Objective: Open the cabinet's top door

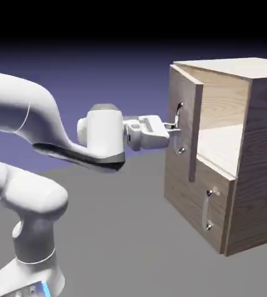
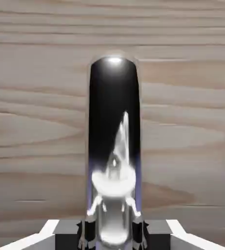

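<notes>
Exterior view: top door [image 1: 183, 123] of wood-grain cabinet [image 1: 265, 145] partly open, pale interior [image 1: 222, 119] visible behind it. Gripper [image 1: 175, 130] clamped on the door's curved silver bar handle [image 1: 178, 129], between its two mounts. Lower door [image 1: 199, 200] closed, directly below. Hand view: shiny handle between fingertips [image 2: 89, 233], wood-grain panel behind.

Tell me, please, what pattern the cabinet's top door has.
The top door shows light brown wood grain, clearest in the hand view.

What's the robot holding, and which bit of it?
The white two-finger gripper holds the curved, shiny silver handle on the wood-grain top door, around the handle's middle.
</notes>
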{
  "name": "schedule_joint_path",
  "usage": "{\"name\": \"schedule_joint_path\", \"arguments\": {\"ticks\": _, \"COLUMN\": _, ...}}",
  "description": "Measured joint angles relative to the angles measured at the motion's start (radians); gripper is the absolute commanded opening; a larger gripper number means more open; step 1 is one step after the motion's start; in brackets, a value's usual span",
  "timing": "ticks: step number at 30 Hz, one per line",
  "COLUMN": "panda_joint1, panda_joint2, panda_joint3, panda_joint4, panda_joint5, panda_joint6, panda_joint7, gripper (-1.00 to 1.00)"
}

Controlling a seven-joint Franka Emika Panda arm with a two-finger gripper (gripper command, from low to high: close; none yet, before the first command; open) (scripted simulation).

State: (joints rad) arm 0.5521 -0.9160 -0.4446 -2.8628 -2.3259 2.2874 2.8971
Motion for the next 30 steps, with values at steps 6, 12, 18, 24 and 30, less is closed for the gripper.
{"name": "schedule_joint_path", "arguments": {"ticks": 6, "panda_joint1": -0.082, "panda_joint2": -0.039, "panda_joint3": 0.204, "panda_joint4": -0.062, "panda_joint5": 0.213, "panda_joint6": -0.070, "panda_joint7": -0.026, "gripper": -1.00}}
{"name": "schedule_joint_path", "arguments": {"ticks": 12, "panda_joint1": -0.226, "panda_joint2": -0.050, "panda_joint3": 0.422, "panda_joint4": -0.079, "panda_joint5": 0.381, "panda_joint6": -0.038, "panda_joint7": -0.009, "gripper": -1.00}}
{"name": "schedule_joint_path", "arguments": {"ticks": 18, "panda_joint1": -0.412, "panda_joint2": -0.085, "panda_joint3": 0.629, "panda_joint4": -0.082, "panda_joint5": 0.524, "panda_joint6": 0.063, "panda_joint7": 0.000, "gripper": -1.00}}
{"name": "schedule_joint_path", "arguments": {"ticks": 24, "panda_joint1": -0.606, "panda_joint2": -0.157, "panda_joint3": 0.818, "panda_joint4": -0.085, "panda_joint5": 0.659, "panda_joint6": 0.199, "panda_joint7": -0.005, "gripper": -1.00}}
{"name": "schedule_joint_path", "arguments": {"ticks": 30, "panda_joint1": -0.527, "panda_joint2": -0.201, "panda_joint3": 0.937, "panda_joint4": -0.100, "panda_joint5": 0.920, "panda_joint6": 0.048, "panda_joint7": -0.126, "gripper": -1.00}}
